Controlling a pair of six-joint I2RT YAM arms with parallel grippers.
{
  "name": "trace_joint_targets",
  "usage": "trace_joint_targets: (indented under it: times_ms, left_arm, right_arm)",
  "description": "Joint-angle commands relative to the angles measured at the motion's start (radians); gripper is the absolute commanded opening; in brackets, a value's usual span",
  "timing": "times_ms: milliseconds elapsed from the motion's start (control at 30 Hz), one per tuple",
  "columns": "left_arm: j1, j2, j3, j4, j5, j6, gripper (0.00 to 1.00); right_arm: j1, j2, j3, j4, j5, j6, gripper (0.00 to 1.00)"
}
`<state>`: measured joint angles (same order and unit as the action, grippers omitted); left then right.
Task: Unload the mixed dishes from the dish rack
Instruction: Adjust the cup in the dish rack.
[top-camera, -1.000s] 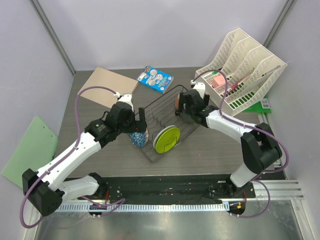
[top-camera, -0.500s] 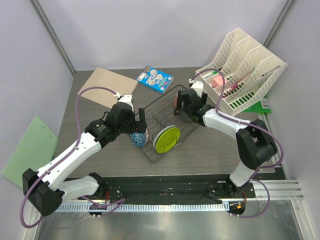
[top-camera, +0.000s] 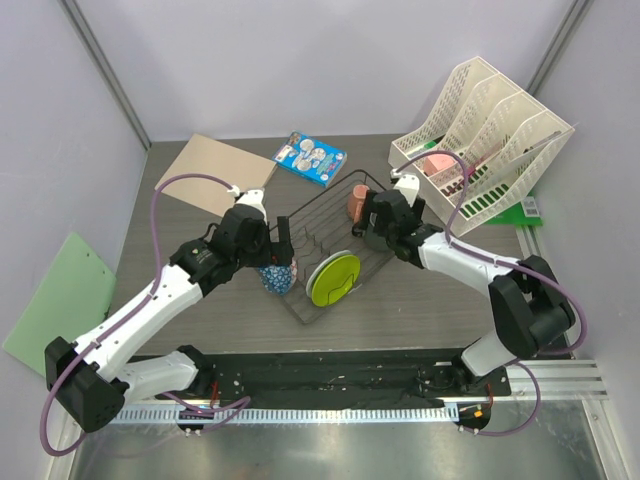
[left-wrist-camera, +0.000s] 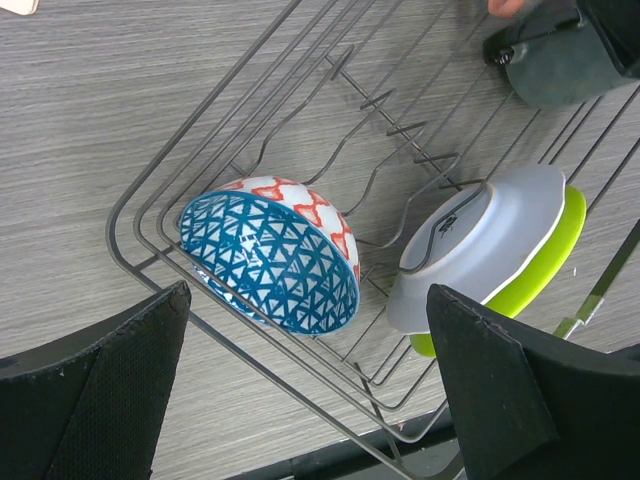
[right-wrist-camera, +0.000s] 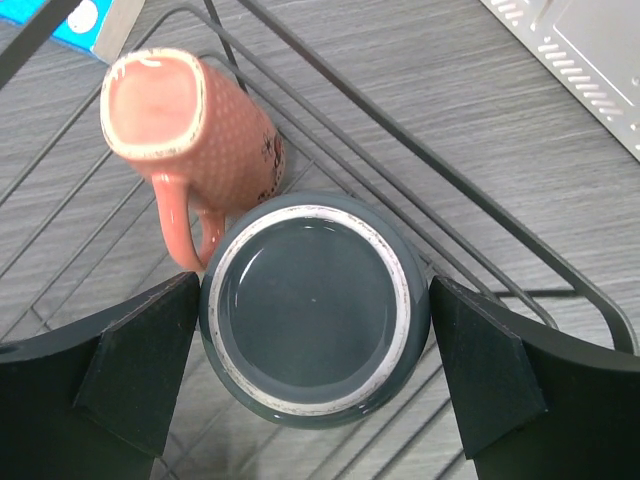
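Observation:
The dish rack (top-camera: 318, 222) lies slantwise mid-table. At its near end a blue patterned bowl (left-wrist-camera: 270, 265) rests on its side, next to a white plate (left-wrist-camera: 480, 245) leaning against a lime-green plate (top-camera: 335, 280). My left gripper (left-wrist-camera: 308, 335) hovers open over the bowl and the rack's near corner, holding nothing. At the far end a grey mug (right-wrist-camera: 315, 310) stands upside down beside a salmon-pink cup (right-wrist-camera: 190, 120), also upside down. My right gripper (right-wrist-camera: 314, 300) is open, its fingers straddling the mug with a small gap on the right side.
A white slotted file organiser (top-camera: 490, 140) stands at the back right. A blue snack packet (top-camera: 310, 158) and a cardboard sheet (top-camera: 215, 170) lie behind the rack. A green clipboard (top-camera: 60, 300) leans at the far left.
The right wrist has shifted slightly right and nearer, uncovering the pink cup in the top view. The left arm has not moved.

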<state>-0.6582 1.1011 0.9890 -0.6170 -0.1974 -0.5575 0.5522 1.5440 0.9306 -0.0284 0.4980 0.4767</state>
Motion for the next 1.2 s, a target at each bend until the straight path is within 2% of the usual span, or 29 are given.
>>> trace_joint_targets:
  times_ms: [0,167,500,800,1167]
  left_arm:
    - [0.002,-0.012,0.000,0.031,0.012,-0.010,1.00]
    - [0.002,-0.017,0.000,0.033,0.019,-0.010,1.00]
    - [0.002,-0.018,-0.003,0.042,0.036,-0.010,1.00]
    - [0.000,-0.017,-0.007,0.048,0.044,-0.009,1.00]
    - [0.002,-0.006,-0.006,0.056,0.050,-0.007,1.00]
  right_arm:
    - [-0.005,-0.041,-0.052,-0.045,-0.041,-0.039,1.00]
    - [-0.003,-0.062,-0.073,-0.038,-0.058,-0.084,1.00]
    - [-0.003,-0.160,-0.159,0.105,-0.062,-0.151,1.00]
    - [-0.003,-0.174,-0.147,0.117,-0.079,-0.150,1.00]
    - [-0.003,-0.166,0.054,-0.054,-0.052,-0.105,1.00]
